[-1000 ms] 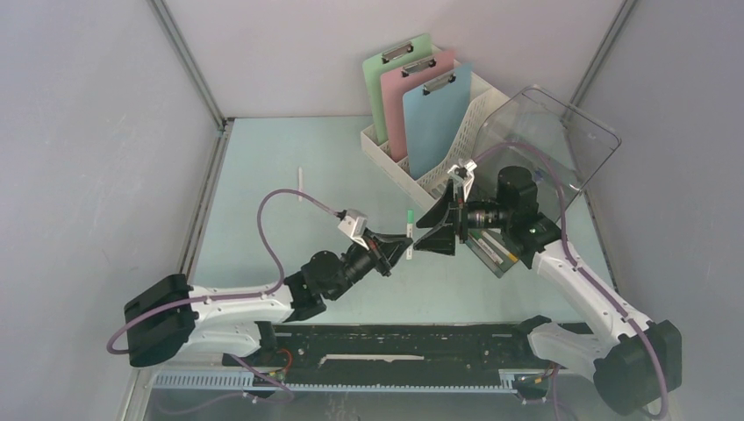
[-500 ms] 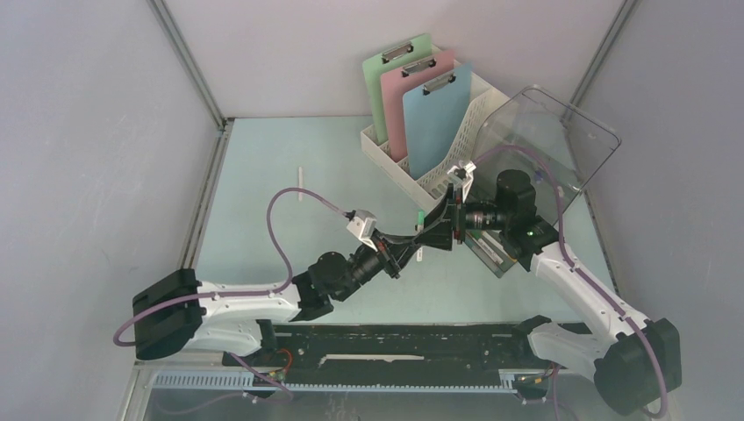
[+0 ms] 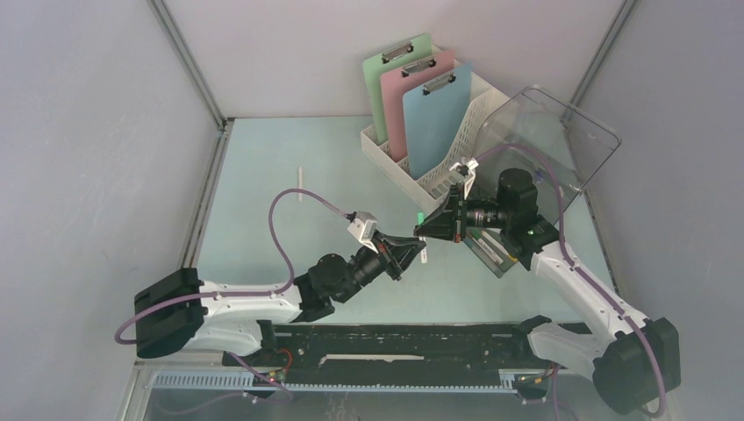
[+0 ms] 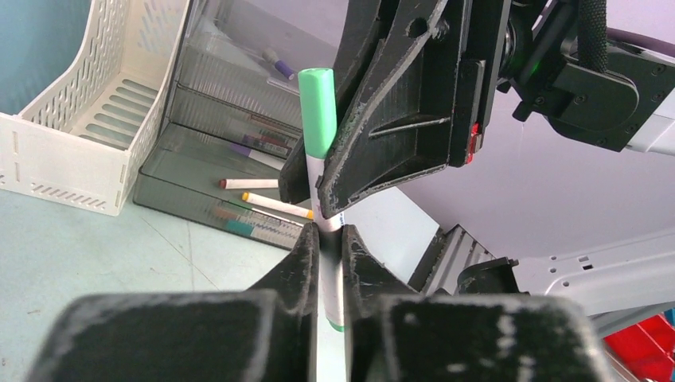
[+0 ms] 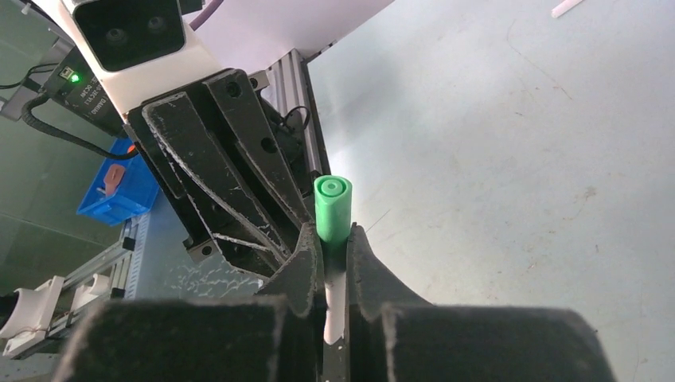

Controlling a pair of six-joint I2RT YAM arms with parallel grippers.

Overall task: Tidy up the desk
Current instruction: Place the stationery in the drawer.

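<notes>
The pale mint surface (image 3: pixel 289 158) fills the middle of the top view, from the lower edge up to the back wall. At its right side stands a clear box (image 3: pixel 548 145) with its lid tipped up; several pens (image 4: pixel 275 204) already lie in its tray. Just left of it, at upper centre, a white file rack (image 3: pixel 392 163) holds a green clipboard (image 3: pixel 386 79), a pink clipboard (image 3: pixel 423 88) and a blue clipboard (image 3: pixel 436 123), all upright.

In the centre of the frame the two arms meet. The left pincer (image 3: pixel 414 254) is closed narrowly on the lower body of a green-capped marker (image 3: pixel 421 219), and the right pincer (image 3: pixel 432 226) has its fingers clamped on the same marker nearer the cap, so both grip it in mid-air above the surface.

A thin white stick (image 3: pixel 300 184) lies alone at centre left.

By the look of it the tidying is well along: clipboards and most pens are stowed, while the marker needs passing across and boxing, and the stick remains.
</notes>
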